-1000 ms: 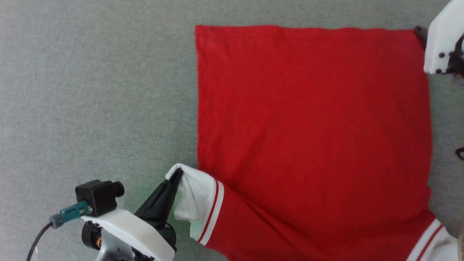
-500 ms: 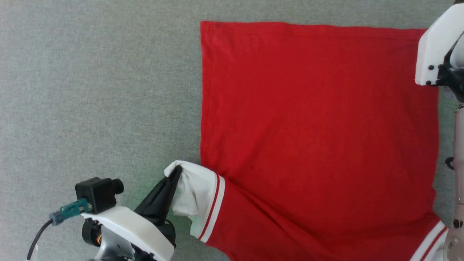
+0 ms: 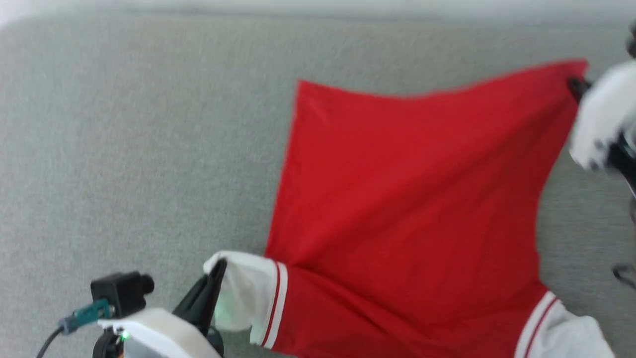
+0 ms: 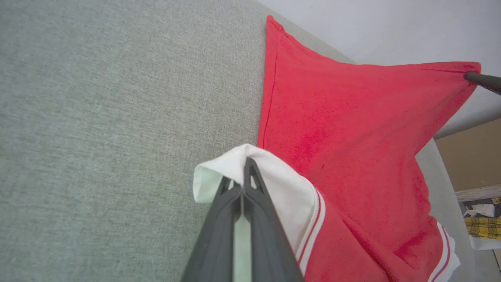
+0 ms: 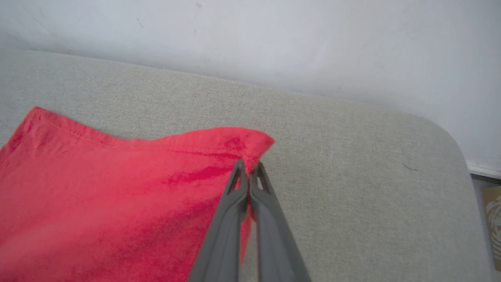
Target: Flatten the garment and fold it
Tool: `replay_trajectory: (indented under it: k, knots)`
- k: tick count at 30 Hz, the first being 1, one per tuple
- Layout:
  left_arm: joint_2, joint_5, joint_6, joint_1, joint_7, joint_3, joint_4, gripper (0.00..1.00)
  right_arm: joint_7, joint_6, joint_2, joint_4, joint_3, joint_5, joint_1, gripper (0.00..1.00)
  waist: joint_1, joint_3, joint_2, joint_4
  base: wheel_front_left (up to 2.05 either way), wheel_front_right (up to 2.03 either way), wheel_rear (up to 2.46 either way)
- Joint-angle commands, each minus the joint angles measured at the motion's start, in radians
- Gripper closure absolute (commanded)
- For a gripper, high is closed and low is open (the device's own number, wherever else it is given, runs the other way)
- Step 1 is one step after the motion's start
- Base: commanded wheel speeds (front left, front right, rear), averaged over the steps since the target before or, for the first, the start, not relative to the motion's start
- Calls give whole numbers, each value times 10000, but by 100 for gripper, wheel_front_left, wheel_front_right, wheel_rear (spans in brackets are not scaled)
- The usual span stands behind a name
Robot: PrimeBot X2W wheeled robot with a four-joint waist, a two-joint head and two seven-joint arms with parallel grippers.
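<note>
The garment, a red T-shirt with white sleeve ends, lies back-up on a grey cloth surface. My left gripper is shut on the white end of the near-left sleeve, as the left wrist view shows. At the far right, my right gripper is shut on the hem corner, which is lifted off the surface; the right wrist view shows the pinched red corner. The other white sleeve end lies at the lower right.
A pale wall rises behind the grey surface. The surface's rounded right corner is close to my right gripper. Beyond it are a brown floor patch and some yellow-checked cloth.
My right gripper has shut on the far-right hem corner and raised it, pulling that side of the shirt up and inward. The head camera has tilted upward. The left gripper keeps its hold.
</note>
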Motion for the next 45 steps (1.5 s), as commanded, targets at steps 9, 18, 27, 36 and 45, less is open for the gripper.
replay_trajectory:
  k: [9, 18, 27, 36, 45]
  knots:
    - [84, 111, 388, 987, 149, 89, -390, 100, 591, -9, 201, -4087, -2338, 939, 4519, 100, 1, -1895, 0, -1220, 0, 0, 0]
    - [139, 155, 461, 1360, 206, -9, -373, 100, 114, -9, 1840, -6064, -3650, 935, 8628, 100, 1, -2098, 0, -1203, 0, 0, 0]
    - [130, 299, 345, 981, 482, -527, 98, 100, -3029, -9, 2001, -3327, -2442, 71, 9435, 100, 1, -2465, 0, -1056, 0, 0, 0]
    - [41, 304, 335, 906, 528, -776, 435, 100, -4893, -9, 2003, -443, -2238, -802, 8636, 0, 1, -2870, 0, -1029, 0, 0, 0]
    - [-5, 255, 362, 1020, 182, -631, 169, 100, -3387, -9, 1982, -4347, -2254, -147, 8525, 0, 1, -2435, 0, -878, 0, 0, 0]
